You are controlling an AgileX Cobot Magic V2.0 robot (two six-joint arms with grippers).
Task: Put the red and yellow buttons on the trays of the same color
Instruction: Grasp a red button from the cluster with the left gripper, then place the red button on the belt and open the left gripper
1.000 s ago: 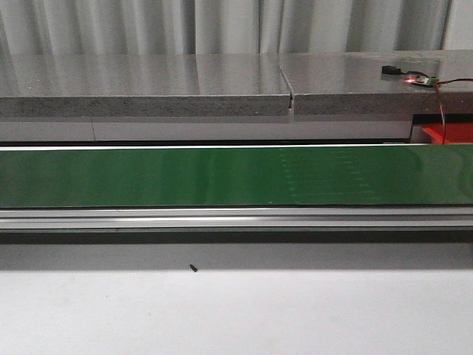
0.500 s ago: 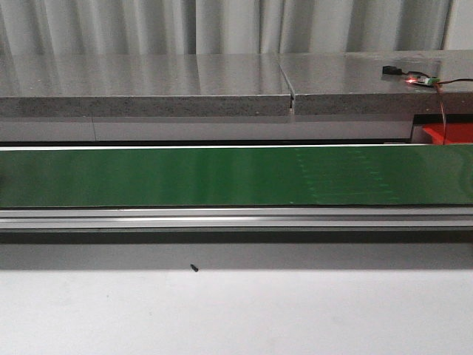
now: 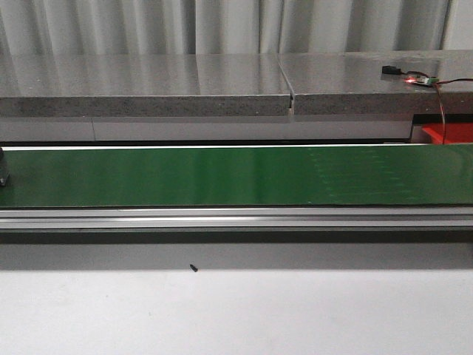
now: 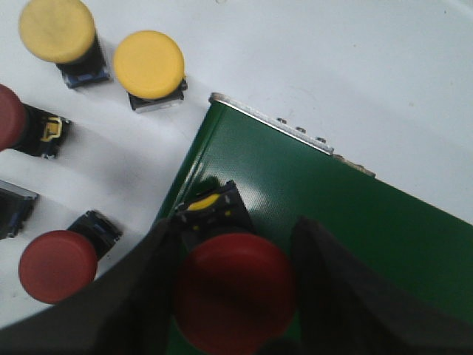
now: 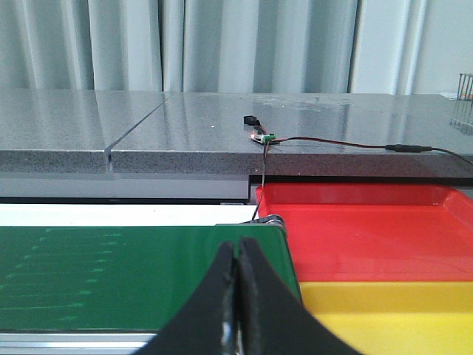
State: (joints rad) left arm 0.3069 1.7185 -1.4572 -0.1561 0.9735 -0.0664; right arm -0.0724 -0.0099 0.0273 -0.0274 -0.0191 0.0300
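In the left wrist view my left gripper (image 4: 233, 248) is shut on a red button (image 4: 236, 296), a finger on each side of its cap. The button's black base with a yellow mark (image 4: 211, 211) sits over the end of the green conveyor belt (image 4: 369, 229). Two yellow buttons (image 4: 58, 29) (image 4: 148, 63) and two more red buttons (image 4: 58, 266) (image 4: 7, 118) lie on the white table beside the belt. My right gripper (image 5: 237, 255) is shut and empty above the belt's other end (image 5: 111, 274), next to the red tray (image 5: 369, 229) and yellow tray (image 5: 399, 318).
The belt (image 3: 236, 176) spans the front view, with a grey stone shelf (image 3: 148, 89) behind it. A small circuit board with wires (image 3: 421, 80) lies on the shelf above the red tray's corner (image 3: 449, 133). A black speck (image 3: 194, 268) lies on the white table.
A grey shape has come into the front view at the belt's far left edge. The faint marks on the belt have drifted to the right.
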